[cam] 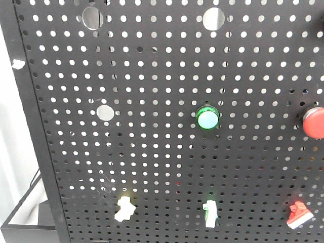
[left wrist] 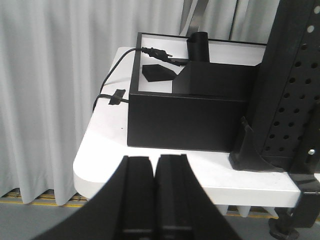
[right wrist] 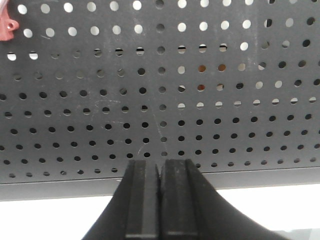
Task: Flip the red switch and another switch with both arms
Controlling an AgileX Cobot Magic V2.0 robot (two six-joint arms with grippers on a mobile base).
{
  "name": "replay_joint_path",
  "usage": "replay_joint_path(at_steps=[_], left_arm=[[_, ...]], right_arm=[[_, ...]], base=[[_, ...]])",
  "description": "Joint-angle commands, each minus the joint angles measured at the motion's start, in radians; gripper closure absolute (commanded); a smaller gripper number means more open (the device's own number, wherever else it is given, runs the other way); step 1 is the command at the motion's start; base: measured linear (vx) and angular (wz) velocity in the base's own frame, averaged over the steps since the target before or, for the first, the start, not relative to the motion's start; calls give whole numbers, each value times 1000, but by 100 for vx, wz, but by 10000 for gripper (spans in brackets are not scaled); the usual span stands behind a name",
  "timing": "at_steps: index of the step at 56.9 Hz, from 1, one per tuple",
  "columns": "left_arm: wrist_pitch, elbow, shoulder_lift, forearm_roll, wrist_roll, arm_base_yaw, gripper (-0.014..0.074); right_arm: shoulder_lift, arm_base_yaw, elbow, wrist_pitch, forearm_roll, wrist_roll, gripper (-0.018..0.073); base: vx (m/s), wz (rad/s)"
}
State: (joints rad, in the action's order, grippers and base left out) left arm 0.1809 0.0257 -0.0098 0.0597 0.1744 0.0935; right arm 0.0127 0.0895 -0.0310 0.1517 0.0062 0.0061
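The red switch (cam: 297, 215) sits low on the right of the black pegboard (cam: 167, 76); in the right wrist view only part of the red switch (right wrist: 7, 28) peeks in at the top left corner. The other switch, a cream toggle (cam: 124, 208), is low on the left. My right gripper (right wrist: 159, 167) is shut and empty, facing the bare bottom strip of the pegboard (right wrist: 165, 115), well below and right of the red switch. My left gripper (left wrist: 155, 164) is shut and empty, off to the side of the board's frame (left wrist: 292, 85). Neither gripper shows in the front view.
A white-green toggle (cam: 210, 212) sits between the two switches. A round green button (cam: 207, 119) and a round red push button (cam: 314, 122) are higher up. A black box (left wrist: 190, 117) with a cable (left wrist: 112, 75) stands on the white table (left wrist: 100, 155) beside the board, with grey curtains behind.
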Motion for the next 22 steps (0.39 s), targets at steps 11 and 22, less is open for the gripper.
replay_joint_path(at_steps=[11, 22], left_arm=[[-81, 19, -20, -2, 8, 1, 594], [-81, 19, -20, -2, 8, 1, 594]], right_arm=[[11, 4, -6, -85, -12, 1, 566], [11, 4, -6, -85, -12, 1, 566]], base=[[0, 0], [0, 0]])
